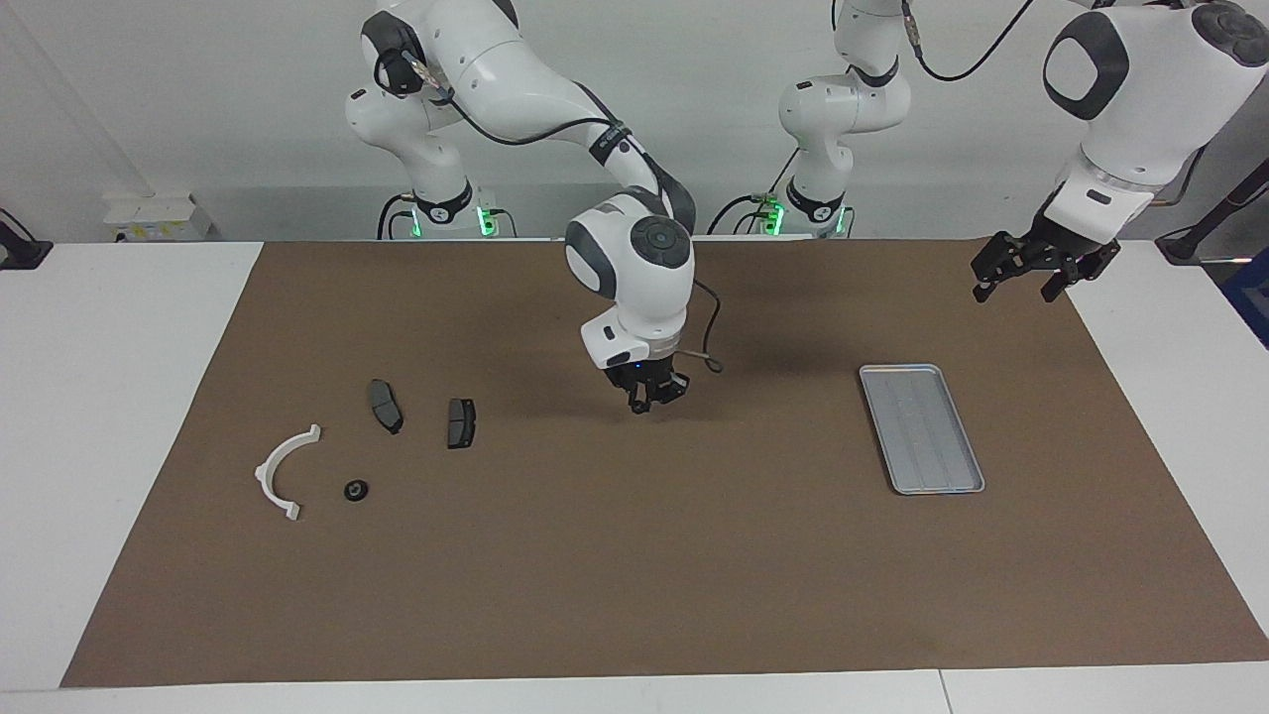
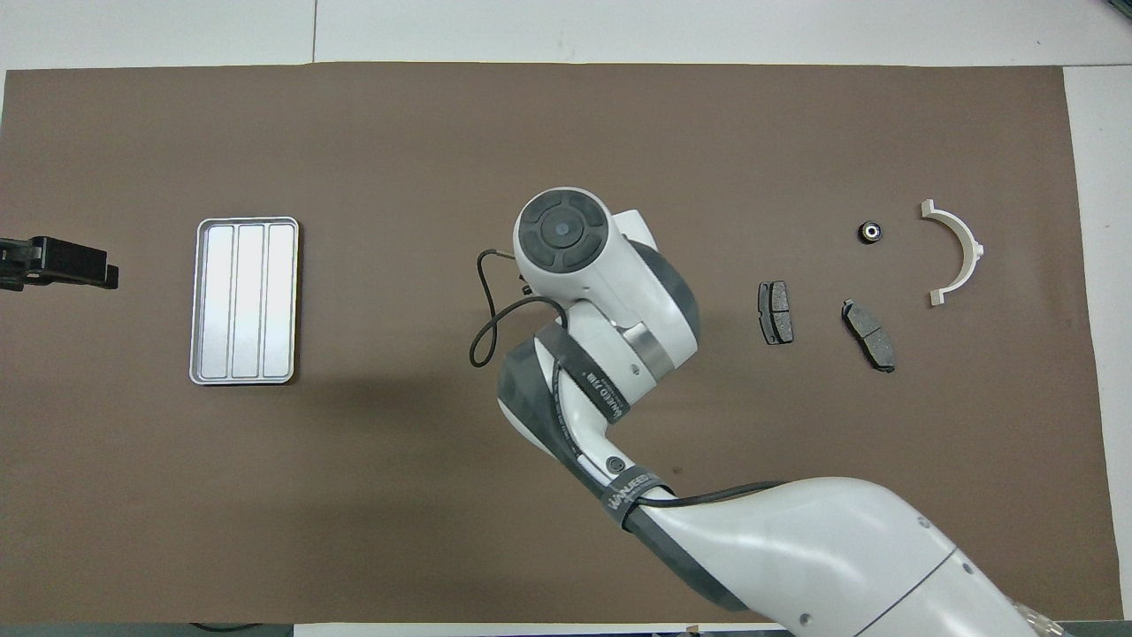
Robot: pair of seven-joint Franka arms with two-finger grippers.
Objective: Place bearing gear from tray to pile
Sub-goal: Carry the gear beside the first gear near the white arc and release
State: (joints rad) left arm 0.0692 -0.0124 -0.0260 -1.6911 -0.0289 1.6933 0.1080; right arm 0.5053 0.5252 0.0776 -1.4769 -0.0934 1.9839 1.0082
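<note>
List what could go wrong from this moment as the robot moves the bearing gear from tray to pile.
1. The right gripper is shut over bare mat, and the tray looks empty: another grasp there may catch nothing.
2. The small round part beside the white bracket lies loose and might roll if nudged.
3. A low sweep that way could knock the two dark pads. The left gripper waits open.

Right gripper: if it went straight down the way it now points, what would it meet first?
Probably only the bare brown mat. The right gripper, shut, hangs over it, with nothing visible underneath.
</note>
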